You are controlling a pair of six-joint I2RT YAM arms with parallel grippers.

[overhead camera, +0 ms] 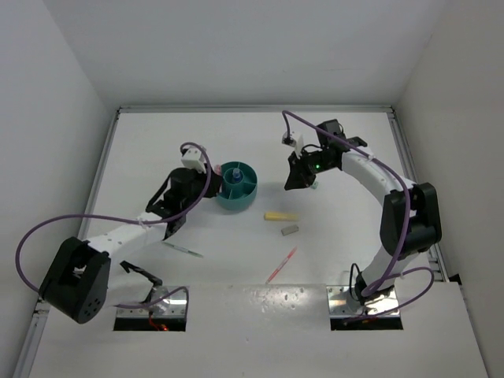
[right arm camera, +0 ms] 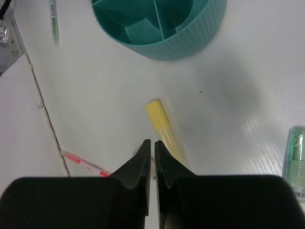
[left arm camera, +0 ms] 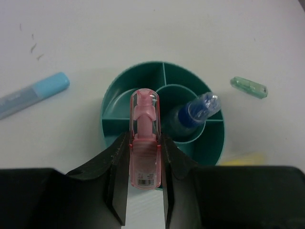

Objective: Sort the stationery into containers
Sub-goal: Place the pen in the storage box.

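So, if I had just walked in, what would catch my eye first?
Probably the round teal tub in the middle of the top view, with a blue-capped bottle leaning in its centre compartment. The left gripper holds a clear pink stick over the tub's edge. The right gripper is shut and empty, with a yellow stick lying on the table beyond its tips.

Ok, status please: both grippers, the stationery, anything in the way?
Left gripper shut on pink stick, at teal tub. Right gripper shut, empty, by yellow stick. Bottle leans in tub's centre cup; nothing else blocking.
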